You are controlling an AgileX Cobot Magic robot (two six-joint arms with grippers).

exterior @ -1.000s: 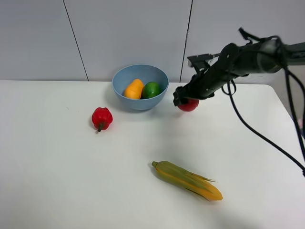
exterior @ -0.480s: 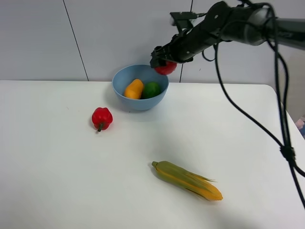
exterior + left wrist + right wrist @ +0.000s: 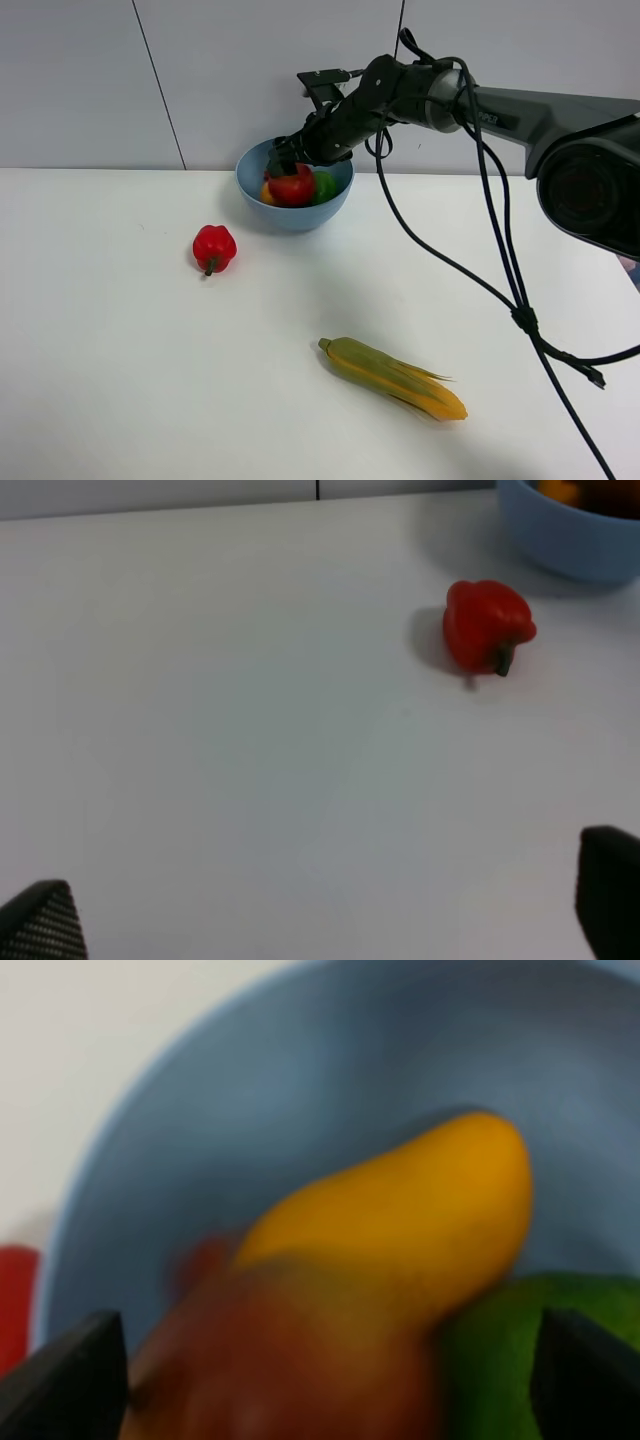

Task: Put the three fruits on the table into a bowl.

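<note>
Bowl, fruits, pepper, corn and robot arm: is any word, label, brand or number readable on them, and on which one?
None: no readable text in any view.
The bowl, red pepper, corn cob and table are plain.
The right arm shows no legible marking.

The right arm spans the bowl, blocking its mouth, while bare bench lies open between the red pepper and corn cob.
</note>
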